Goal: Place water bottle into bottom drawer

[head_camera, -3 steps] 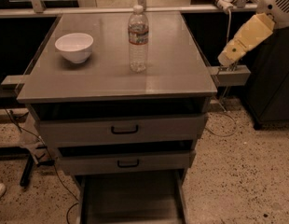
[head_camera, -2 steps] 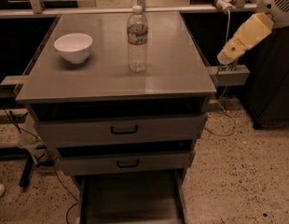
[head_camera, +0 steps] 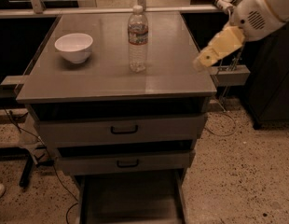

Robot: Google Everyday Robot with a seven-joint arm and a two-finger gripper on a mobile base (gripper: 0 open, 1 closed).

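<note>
The water bottle (head_camera: 137,40) stands upright on the cabinet top (head_camera: 102,80), to the right of the white bowl (head_camera: 73,47), and the bottom drawer (head_camera: 130,199) below stands open. The gripper (head_camera: 203,60) hangs by the top's right edge, apart from the bottle; I cannot tell how wide it is

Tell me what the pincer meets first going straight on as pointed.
Likely the cabinet top near its right edge; the pincer, just beyond that edge, slants down toward the water bottle. Depth unclear.

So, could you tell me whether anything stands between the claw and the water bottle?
Nothing visible does: only grey cabinet top lies between the yellowish claw at the right edge and the clear ribbed plastic water bottle.
</note>
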